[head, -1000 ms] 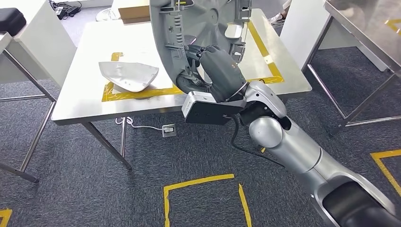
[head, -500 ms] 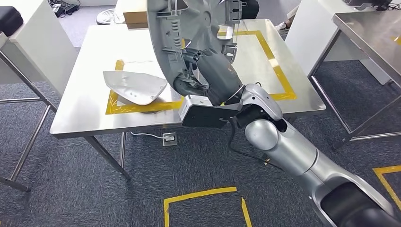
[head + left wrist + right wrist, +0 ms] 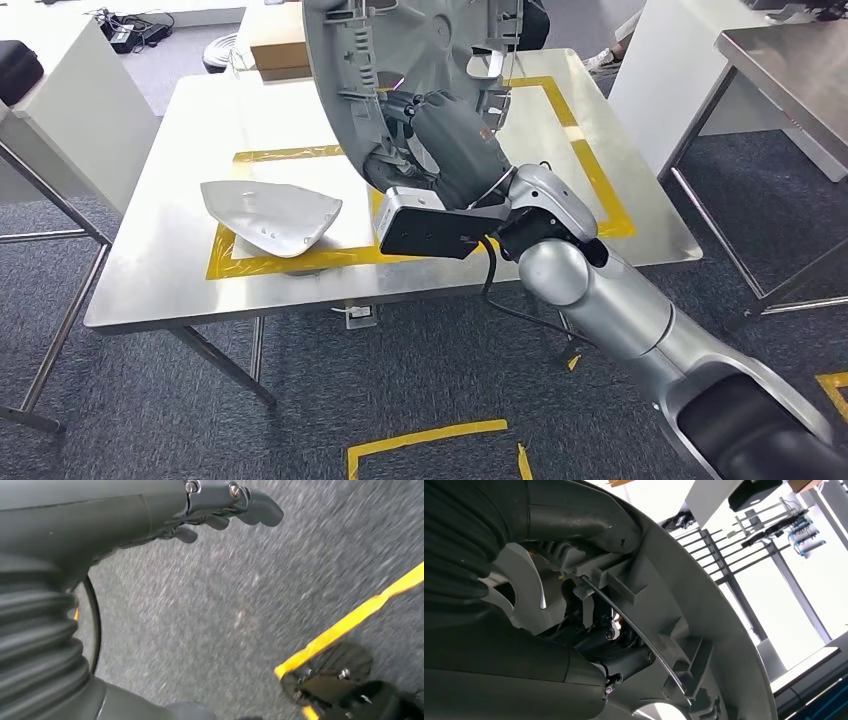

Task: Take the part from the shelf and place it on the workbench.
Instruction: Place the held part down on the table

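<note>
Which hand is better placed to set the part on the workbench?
Right. The right hand already grips the grey part above the workbench, near its yellow tape outline. The left hand holds nothing and hangs over carpet.

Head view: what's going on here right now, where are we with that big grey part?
The right hand grips the round grey part by its rim and holds it upright above the steel workbench, over the yellow-taped rectangle. It is not set down yet. A smaller silver part already lies on the tape's near left corner. The left hand hangs over the carpet holding nothing.
</note>
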`<action>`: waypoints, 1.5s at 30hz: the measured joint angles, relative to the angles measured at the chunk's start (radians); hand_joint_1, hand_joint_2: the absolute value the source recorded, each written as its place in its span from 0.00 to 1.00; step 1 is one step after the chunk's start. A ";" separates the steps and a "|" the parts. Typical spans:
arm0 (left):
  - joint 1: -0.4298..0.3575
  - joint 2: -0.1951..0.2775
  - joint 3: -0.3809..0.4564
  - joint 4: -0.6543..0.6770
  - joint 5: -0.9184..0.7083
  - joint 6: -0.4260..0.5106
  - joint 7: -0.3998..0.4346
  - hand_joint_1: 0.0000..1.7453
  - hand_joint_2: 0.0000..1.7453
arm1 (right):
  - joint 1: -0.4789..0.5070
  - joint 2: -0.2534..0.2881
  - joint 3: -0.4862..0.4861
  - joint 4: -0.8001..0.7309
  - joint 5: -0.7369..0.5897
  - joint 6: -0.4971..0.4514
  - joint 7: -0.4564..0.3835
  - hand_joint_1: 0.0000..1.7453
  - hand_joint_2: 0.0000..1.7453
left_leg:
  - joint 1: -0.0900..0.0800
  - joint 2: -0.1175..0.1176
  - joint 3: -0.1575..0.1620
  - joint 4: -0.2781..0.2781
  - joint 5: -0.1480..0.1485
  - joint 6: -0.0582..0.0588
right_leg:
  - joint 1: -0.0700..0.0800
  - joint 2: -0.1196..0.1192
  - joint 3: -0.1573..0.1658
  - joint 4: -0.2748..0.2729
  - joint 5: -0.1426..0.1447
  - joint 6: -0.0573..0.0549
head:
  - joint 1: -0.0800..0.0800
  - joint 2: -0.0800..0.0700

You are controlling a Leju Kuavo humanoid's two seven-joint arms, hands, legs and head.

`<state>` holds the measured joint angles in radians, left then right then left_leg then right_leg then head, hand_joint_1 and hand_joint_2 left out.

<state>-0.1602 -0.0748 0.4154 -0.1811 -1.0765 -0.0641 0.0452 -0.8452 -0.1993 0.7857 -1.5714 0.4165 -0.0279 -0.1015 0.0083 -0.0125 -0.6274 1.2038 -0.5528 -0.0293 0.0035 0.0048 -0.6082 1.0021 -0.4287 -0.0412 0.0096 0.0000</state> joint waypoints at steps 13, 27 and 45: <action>0.009 0.000 0.008 0.003 0.000 0.002 -0.011 0.00 1.00 | 0.021 0.010 0.004 0.027 0.034 -0.022 0.014 1.00 1.00 | 0.000 0.001 -0.046 -0.177 0.171 0.023 | 0.002 0.006 0.088 0.007 -0.096 0.026 | -0.001 0.000; 0.000 -0.003 0.010 0.003 -0.028 -0.004 -0.027 0.00 1.00 | -0.070 0.118 -0.091 0.529 0.179 0.045 0.037 1.00 1.00 | -0.002 -0.008 -0.043 -0.179 0.166 0.038 | 0.001 0.000 0.102 -0.014 -0.096 0.047 | -0.002 0.000; -0.013 -0.008 0.010 0.003 -0.053 -0.017 -0.028 0.00 1.00 | -0.219 0.254 -0.062 1.198 0.427 0.202 0.142 1.00 1.00 | -0.001 -0.007 -0.038 -0.181 0.170 0.034 | 0.001 0.000 0.101 -0.008 -0.095 0.047 | -0.002 0.000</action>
<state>-0.1730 -0.0823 0.4253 -0.1785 -1.1295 -0.0806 0.0171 -1.0643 0.0546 0.7238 -0.3731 0.8436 0.1740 0.0401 0.0074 -0.0198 -0.6659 1.0223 -0.3829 0.0048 0.0048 0.0050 -0.5073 0.9940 -0.5239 0.0060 0.0080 0.0000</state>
